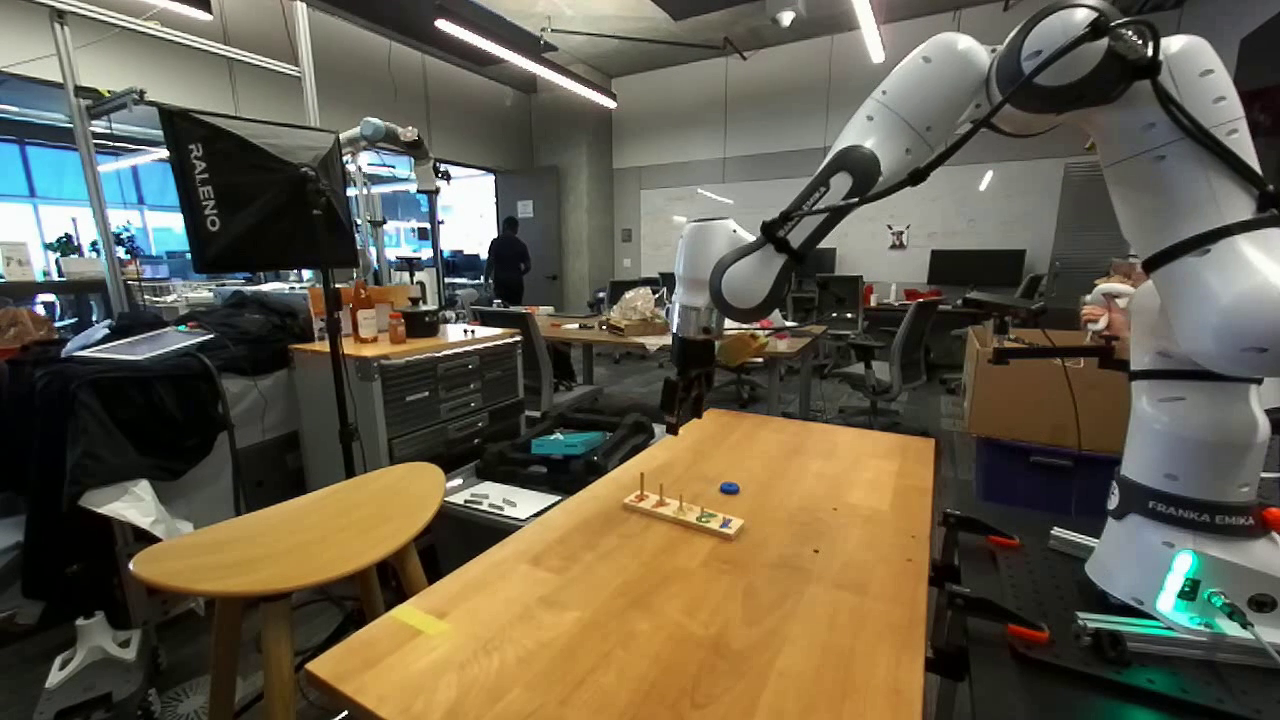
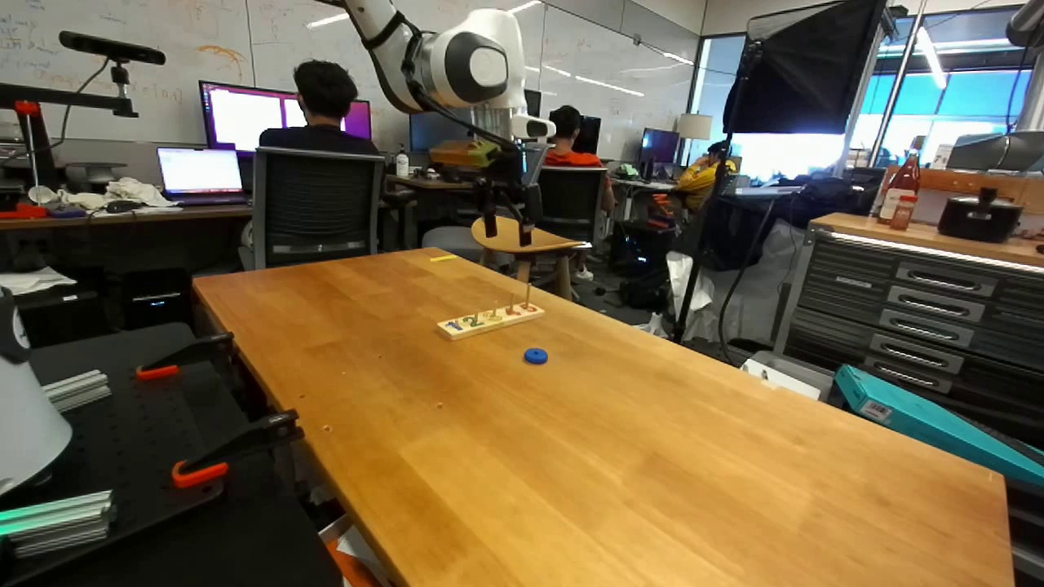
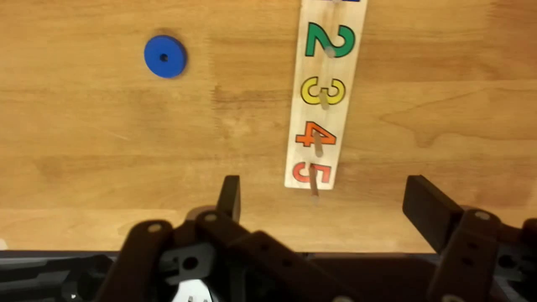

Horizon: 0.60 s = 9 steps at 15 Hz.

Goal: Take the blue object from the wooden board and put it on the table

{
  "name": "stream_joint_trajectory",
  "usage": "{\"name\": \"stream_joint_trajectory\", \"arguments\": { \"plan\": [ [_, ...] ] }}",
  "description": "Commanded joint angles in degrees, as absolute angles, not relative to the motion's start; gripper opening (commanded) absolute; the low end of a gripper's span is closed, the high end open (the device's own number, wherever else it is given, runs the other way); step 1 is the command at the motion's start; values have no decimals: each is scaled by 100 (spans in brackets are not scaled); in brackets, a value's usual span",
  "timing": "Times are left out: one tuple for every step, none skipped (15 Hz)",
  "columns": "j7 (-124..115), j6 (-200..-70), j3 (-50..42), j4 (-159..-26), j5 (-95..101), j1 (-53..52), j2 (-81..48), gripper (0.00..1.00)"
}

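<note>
The blue object is a flat blue disc with a centre hole (image 1: 729, 488). It lies flat on the wooden table (image 1: 620, 620), beside and apart from the wooden board. It also shows in an exterior view (image 2: 536, 356) and in the wrist view (image 3: 174, 61), at upper left. The wooden board (image 1: 683, 513) has printed numbers and upright pegs with nothing on them; it also shows in an exterior view (image 2: 489, 323) and the wrist view (image 3: 308, 115). My gripper (image 3: 324, 184) is open and empty, well above the table near the 5 end of the board (image 2: 508, 236).
The table's edge runs along the bottom of the wrist view (image 3: 356, 251). Beside the table are a wooden stool (image 1: 290, 540) and a black case (image 1: 520, 460) with a teal box (image 1: 568, 443). Clamps with orange tips (image 2: 200, 474) sit at the table edge by the robot base.
</note>
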State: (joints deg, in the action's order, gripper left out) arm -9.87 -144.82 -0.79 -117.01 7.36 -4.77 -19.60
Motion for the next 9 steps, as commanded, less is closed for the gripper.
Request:
{"name": "stream_joint_trajectory", "arguments": {
  "plan": [
    [-740, -13904, 146, -11949, 548, -508, -1068, 100],
    [-748, -13744, 192, -11958, 575, -531, -889, 100],
    [-727, -13604, 234, -11982, 569, -525, -721, 100],
    [-728, -13366, 267, -11959, 585, -535, -587, 100],
    [-769, -13130, 275, -11947, 598, -525, -479, 100],
    [-910, -13438, 261, -11777, 711, -522, -853, 100],
    [-911, -13360, 275, -11784, 712, -519, -758, 100],
    [-912, -13361, 274, -11788, 712, -518, -751, 100],
    [-912, -13366, 271, -11796, 712, -519, -779, 100]
  ]
}}
